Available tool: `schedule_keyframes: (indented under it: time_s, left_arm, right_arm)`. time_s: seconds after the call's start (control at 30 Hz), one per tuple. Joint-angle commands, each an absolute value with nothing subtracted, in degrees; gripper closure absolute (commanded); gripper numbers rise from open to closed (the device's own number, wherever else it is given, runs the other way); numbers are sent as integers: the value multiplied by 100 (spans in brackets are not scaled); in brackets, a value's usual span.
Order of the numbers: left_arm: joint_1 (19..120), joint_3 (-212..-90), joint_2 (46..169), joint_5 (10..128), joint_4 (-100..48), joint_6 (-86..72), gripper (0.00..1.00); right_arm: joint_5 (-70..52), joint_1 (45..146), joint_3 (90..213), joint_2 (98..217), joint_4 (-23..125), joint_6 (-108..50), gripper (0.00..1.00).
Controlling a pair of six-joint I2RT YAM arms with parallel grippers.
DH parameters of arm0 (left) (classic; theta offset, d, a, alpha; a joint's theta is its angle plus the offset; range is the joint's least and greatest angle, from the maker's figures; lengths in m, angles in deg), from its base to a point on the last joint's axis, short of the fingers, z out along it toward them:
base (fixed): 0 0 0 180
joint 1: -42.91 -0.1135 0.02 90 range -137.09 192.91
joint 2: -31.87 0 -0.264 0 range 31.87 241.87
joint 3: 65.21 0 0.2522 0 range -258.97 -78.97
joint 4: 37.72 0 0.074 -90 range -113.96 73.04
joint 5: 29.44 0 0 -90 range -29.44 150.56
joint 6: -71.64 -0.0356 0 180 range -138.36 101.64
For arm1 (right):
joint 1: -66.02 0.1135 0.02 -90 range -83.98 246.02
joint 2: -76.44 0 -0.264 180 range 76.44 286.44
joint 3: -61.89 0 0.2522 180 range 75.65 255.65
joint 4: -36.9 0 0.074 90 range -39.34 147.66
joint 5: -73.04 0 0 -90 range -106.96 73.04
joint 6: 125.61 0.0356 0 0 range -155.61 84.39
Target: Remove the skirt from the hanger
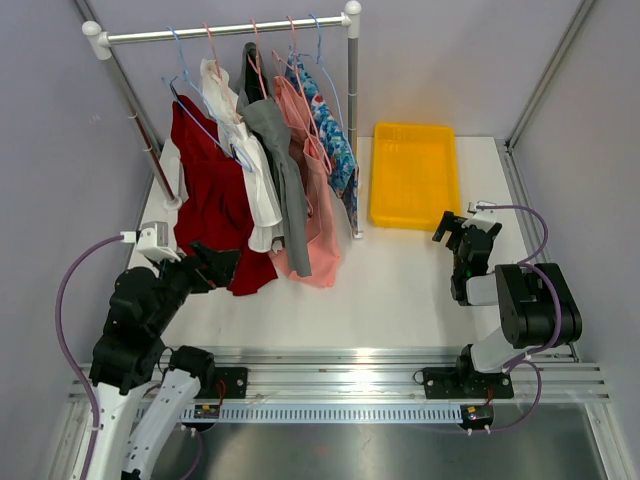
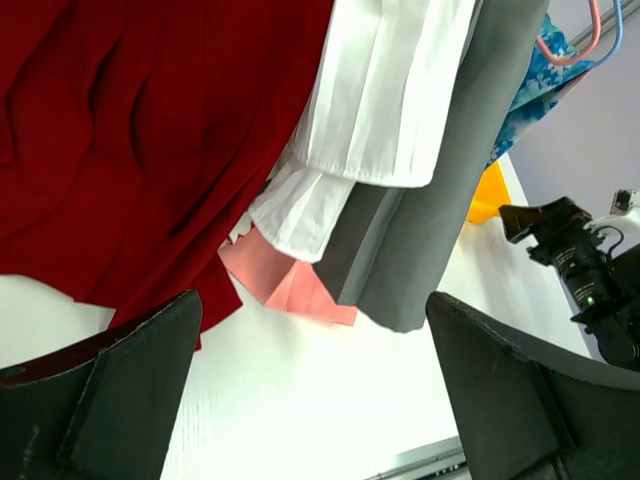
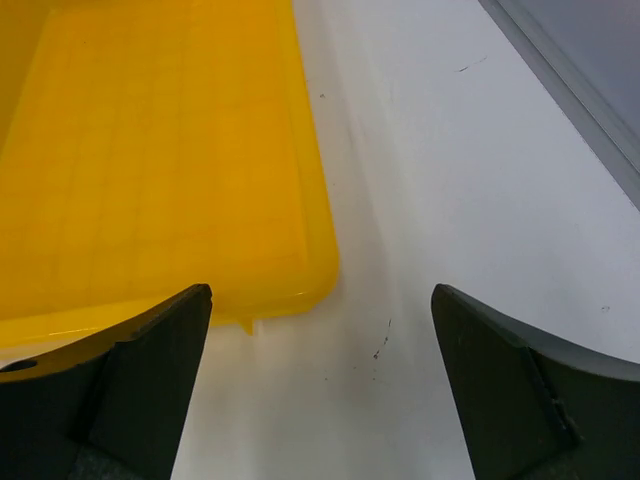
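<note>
Several garments hang on hangers from a white rail (image 1: 225, 30). The leftmost is a dark red pleated one (image 1: 210, 195), which looks like the skirt; it hangs on a blue hanger (image 1: 180, 75) and its hem reaches the table. My left gripper (image 1: 222, 262) is open just in front of that hem. In the left wrist view the red cloth (image 2: 130, 130) fills the upper left, beyond the wide-apart left gripper (image 2: 312, 300). My right gripper (image 1: 465, 228) is open, low over the table at the right, far from the rack.
Beside the red garment hang a white one (image 1: 250, 165), a grey one (image 1: 285, 170), a pink one (image 1: 315, 200) and a blue floral one (image 1: 335, 140). A yellow tray (image 1: 413, 175) lies right of the rack; its corner (image 3: 300, 270) is just ahead of my right gripper (image 3: 322, 290). Rack posts (image 1: 353, 130) stand on the table.
</note>
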State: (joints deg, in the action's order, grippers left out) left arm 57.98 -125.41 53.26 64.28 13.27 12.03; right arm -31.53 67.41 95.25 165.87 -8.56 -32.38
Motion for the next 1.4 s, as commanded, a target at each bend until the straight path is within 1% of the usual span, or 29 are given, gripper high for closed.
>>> schedule_keyframes:
  time_s: [0.0, 0.13, 0.2, 0.3, 0.43, 0.53, 0.57, 0.6, 0.63, 0.67, 0.7, 0.77, 0.8, 0.83, 0.9, 0.93, 1.0, 1.1, 1.13, 1.17, 1.27, 1.37]
  left_arm:
    - [5794, -12582, 5252, 6705, 1462, 1083, 1]
    - [5794, -12337, 5340, 6794, 1208, 1108, 1]
    - [5794, -12327, 5402, 6716, 1172, 1117, 1]
    - [5794, -12450, 5498, 6470, 1312, 1073, 1]
    - [5794, -12415, 5604, 6531, 1120, 1012, 1]
    - [5802, -12905, 6226, 6433, 971, 793, 2]
    - [5811, -13569, 6541, 6468, 953, 705, 3]
    - [5829, -13949, 7136, 6591, 970, 521, 4]
    - [5951, -14423, 7464, 6592, 1013, 433, 5]
    - [6030, -14854, 7728, 6557, 1023, 275, 5]
    - [6101, -15772, 8244, 6487, 1023, 204, 5]
    - [6347, -16647, 8792, 6381, 1136, 98, 3]
    - [6513, -17626, 9142, 6285, 1241, 89, 3]
    - [6619, -18036, 9738, 6232, 1443, 89, 3]
    - [7065, -19124, 10312, 6074, 1585, 89, 3]
    - [7242, -19408, 10776, 6021, 1576, 80, 3]
    - [7689, -19805, 11174, 5784, 1498, 36, 2]
    - [8068, -20700, 12149, 5634, 1409, -25, 1]
    - [8140, -21208, 12404, 5582, 1496, -34, 1]
    - [8201, -21465, 12877, 5442, 1515, -78, 1]
    - [8369, -21757, 13328, 5283, 1296, -148, 1]
    - [8430, -21705, 13628, 5046, 936, -114, 1]
  right_arm:
    - [-3375, 6725, 9551, 16530, -1201, -3315, 1]
    - [-3366, 6734, 9612, 16521, -1122, -3306, 1]
    - [-2527, 6252, 9762, 16486, -727, -3088, 1]
    - [-2461, 6233, 9727, 16494, -857, -3104, 0]
    - [-2470, 6233, 9718, 16486, -823, -3086, 1]
    - [-2452, 6233, 9727, 16486, -814, -3104, 1]
    - [-2461, 6233, 9719, 16495, -814, -3104, 1]
    - [-2452, 6241, 9727, 16495, -805, -3113, 1]
    - [-2461, 6233, 9719, 16486, -796, -3113, 0]
    - [-2444, 6233, 9727, 16495, -796, -3121, 0]
    - [-2452, 6233, 9727, 16495, -796, -3113, 0]
    - [-2452, 6233, 9727, 16495, -796, -3113, 1]
    - [-2452, 6241, 9727, 16495, -796, -3113, 1]
    - [-2444, 6233, 9727, 16495, -814, -3104, 0]
    - [-2444, 6233, 9727, 16495, -814, -3113, 0]
    - [-2444, 6233, 9727, 16495, -814, -3113, 1]
    - [-2452, 6233, 9727, 16504, -814, -3113, 1]
    - [-2444, 6233, 9727, 16504, -805, -3113, 1]
    - [-2444, 6233, 9719, 16495, -805, -3113, 0]
    - [-2452, 6233, 9727, 16495, -805, -3113, 1]
    - [-2452, 6233, 9718, 16495, -805, -3113, 1]
    - [-2452, 6241, 9718, 16495, -814, -3121, 0]
